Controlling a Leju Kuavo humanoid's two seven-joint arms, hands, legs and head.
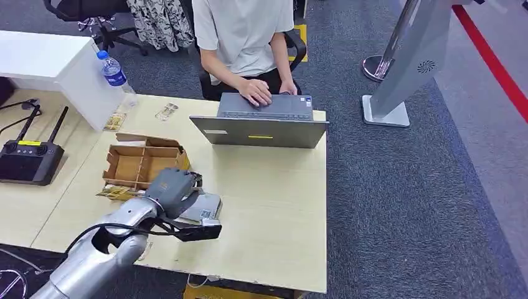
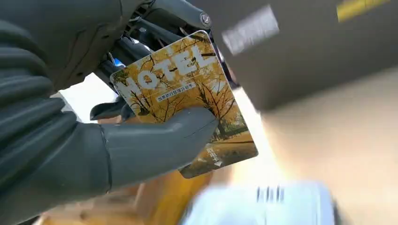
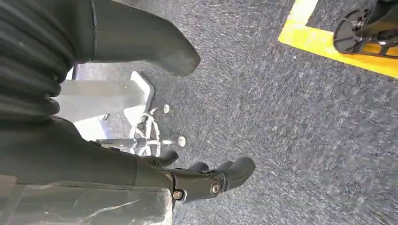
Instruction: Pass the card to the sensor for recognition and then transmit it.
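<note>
My left hand [image 1: 171,190] hovers over the light wooden table [image 1: 274,212], just in front of a cardboard box. In the left wrist view the hand [image 2: 61,140] pinches a yellow hotel card [image 2: 187,89] with an autumn-tree print between the thumb and the darker fingers. The grey-white sensor [image 1: 207,208] lies flat on the table directly under and beside that hand; it appears as a blurred white block [image 2: 263,206] below the card. My right hand [image 3: 117,164] hangs over dark carpet, thumb and fingers apart, holding nothing.
A compartmented cardboard box [image 1: 142,163] stands behind the left hand, with loose yellow cards [image 1: 115,193] beside it. A person types on a grey laptop [image 1: 261,124] at the table's far side. A black controller [image 1: 28,159], a water bottle [image 1: 114,71] and a white floor stand [image 1: 405,68] are around.
</note>
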